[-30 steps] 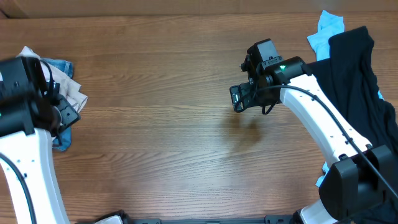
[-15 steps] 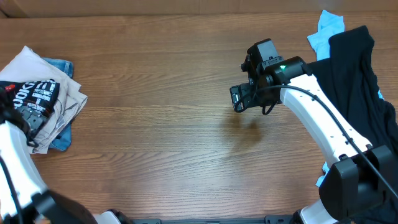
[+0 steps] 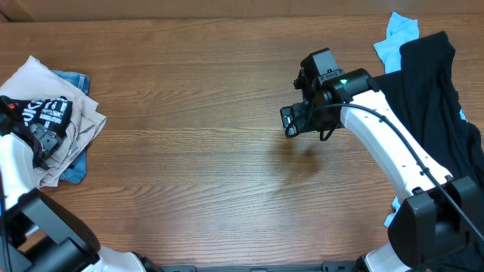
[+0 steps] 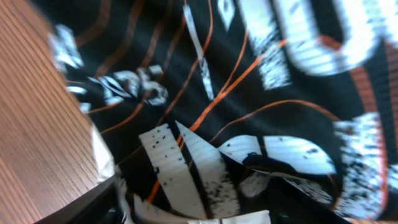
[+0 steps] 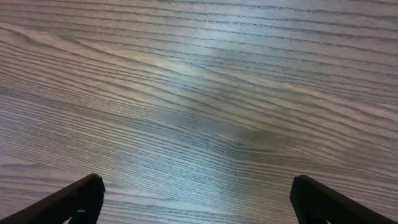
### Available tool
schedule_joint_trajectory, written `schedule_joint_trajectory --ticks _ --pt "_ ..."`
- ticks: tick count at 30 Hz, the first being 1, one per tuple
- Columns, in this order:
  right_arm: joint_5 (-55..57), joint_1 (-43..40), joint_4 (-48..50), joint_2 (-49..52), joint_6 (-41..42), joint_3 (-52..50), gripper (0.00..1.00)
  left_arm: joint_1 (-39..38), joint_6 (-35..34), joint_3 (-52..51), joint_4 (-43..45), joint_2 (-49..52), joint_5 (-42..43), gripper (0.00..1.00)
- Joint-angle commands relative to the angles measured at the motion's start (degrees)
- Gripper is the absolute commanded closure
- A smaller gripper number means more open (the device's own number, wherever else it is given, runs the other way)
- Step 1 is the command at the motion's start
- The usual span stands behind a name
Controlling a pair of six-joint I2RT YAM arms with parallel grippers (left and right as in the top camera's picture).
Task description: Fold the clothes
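The black jersey shirt with white lettering lies on top of a stack of garments at the far left of the table. It fills the left wrist view, showing white letters and orange lines. My left gripper sits on the shirt's near edge. Its jaws look spread, with the fabric lying between them. My right gripper is open and empty, hovering over bare wood right of the table's centre.
Under the jersey lie a beige garment and a blue denim piece. At the far right, a heap holds a black garment and a light blue cloth. The wooden table lies between them.
My left arm has come down onto the left stack, with the jersey now on top. The right arm has not moved.
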Motion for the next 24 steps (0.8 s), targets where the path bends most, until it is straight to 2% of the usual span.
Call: schedule_joint_trajectory --ticks 1,5,9,13,18,19,20,22,24 --pt "-0.28 -0.15 -0.31 -2.01 0.07 1.16 0.0 0.24 1.01 -0.11 -1.31 3.1 0.7 0.39" --pt "-0.28 -0.15 -0.44 -2.01 0.07 1.16 0.0 0.24 0.04 -0.07 -3.5 2.82 1.05 0.77" --pt "-0.26 -0.15 -0.42 -2.01 0.04 1.16 0.0 0.24 -0.7 0.37 -6.16 -0.92 3.78 0.87" --pt "-0.26 -0.15 -0.39 -2.01 0.04 1.16 0.0 0.24 -0.68 0.39 -6.95 -7.15 3.89 0.85" --pt "-0.26 -0.15 -0.39 -2.01 0.04 1.16 0.0 0.24 -1.14 0.39 -13.64 -14.97 3.06 0.79" --pt "-0.26 -0.15 -0.39 -2.01 0.04 1.16 0.0 0.24 -1.14 0.39 -14.88 -15.87 2.93 0.76" --pt "-0.26 -0.15 -0.39 -2.01 0.04 1.16 0.0 0.24 -1.14 0.39 -16.24 -16.33 2.45 0.67" --pt "-0.26 -0.15 -0.42 -2.01 0.04 1.16 0.0 0.24 -1.16 0.33 -16.72 -16.15 2.43 0.55" --pt "-0.26 -0.15 -0.46 -2.01 0.04 1.16 0.0 0.24 -1.16 0.31 -16.59 -16.0 3.34 0.5"
